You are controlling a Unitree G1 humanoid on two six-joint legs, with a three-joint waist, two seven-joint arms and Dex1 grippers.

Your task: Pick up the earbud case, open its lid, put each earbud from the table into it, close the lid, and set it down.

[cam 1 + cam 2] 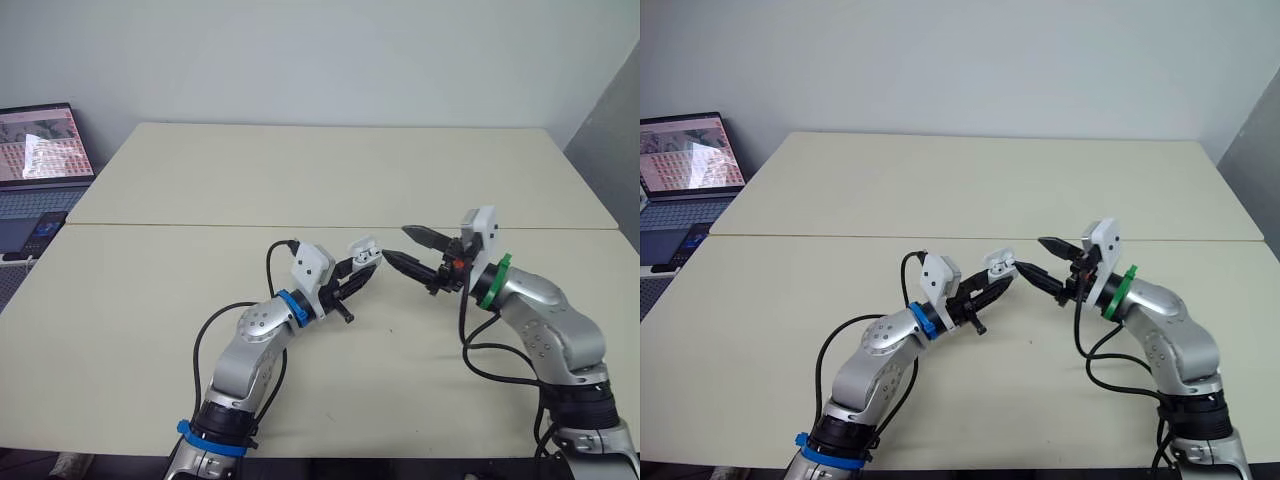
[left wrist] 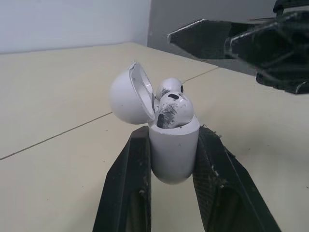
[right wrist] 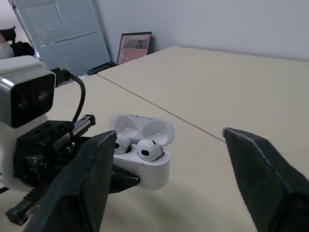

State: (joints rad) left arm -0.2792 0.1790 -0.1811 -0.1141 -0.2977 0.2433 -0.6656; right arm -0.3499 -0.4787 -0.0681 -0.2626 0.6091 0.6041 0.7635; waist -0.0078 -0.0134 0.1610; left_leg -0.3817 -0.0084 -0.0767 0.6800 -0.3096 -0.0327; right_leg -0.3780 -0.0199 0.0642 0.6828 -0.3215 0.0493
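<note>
Left gripper is clamped on the earbud case body, holding it off the table near centre. Lid flipped open. Two earbuds sit in the sockets, though full seating is hard to judge. Right gripper sits at the case's 3 o'clock, just beside it, fingers spread and empty. Laptop at the table's 10 o'clock.

Both arms are silver-grey metal with rounded joint housings. The left arm wears a blue ring at the wrist, the right arm a green ring. Black cables loop along each. A white camera block sits on each wrist. The left gripper and right gripper have black, tapering, pointed fingers
</note>
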